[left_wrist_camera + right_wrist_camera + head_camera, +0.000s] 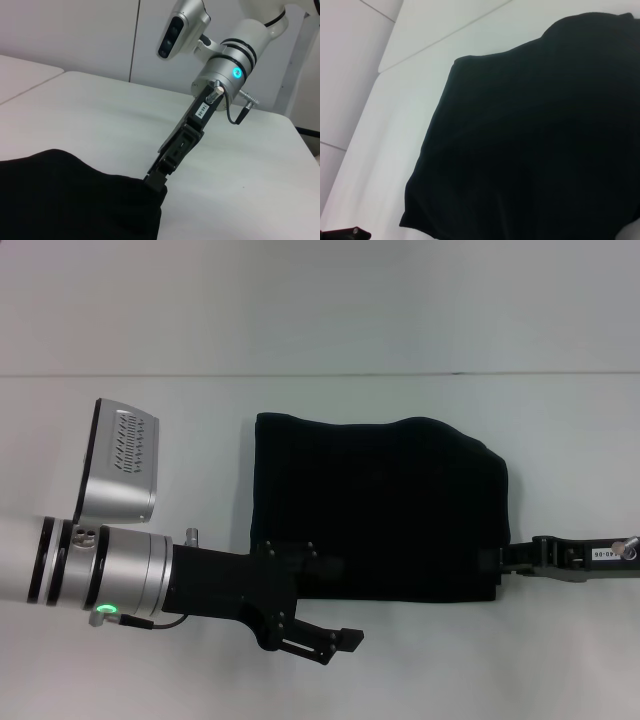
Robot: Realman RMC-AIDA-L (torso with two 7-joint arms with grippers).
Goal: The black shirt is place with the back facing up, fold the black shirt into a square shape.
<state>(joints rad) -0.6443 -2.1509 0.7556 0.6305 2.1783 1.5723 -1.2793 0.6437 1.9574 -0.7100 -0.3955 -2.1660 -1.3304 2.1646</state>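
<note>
The black shirt lies folded into a rough rectangle in the middle of the white table, plain side up, no print showing. My right gripper reaches in from the right at the shirt's near right corner. In the left wrist view that same right gripper is closing on the shirt's corner edge. My left gripper hovers just off the shirt's near left corner, open, holding nothing, apart from the cloth. The right wrist view is filled mostly by the shirt.
The white table has a seam line running across behind the shirt. The left arm's silver camera housing stands to the left of the shirt. A second white tabletop edge shows in the left wrist view.
</note>
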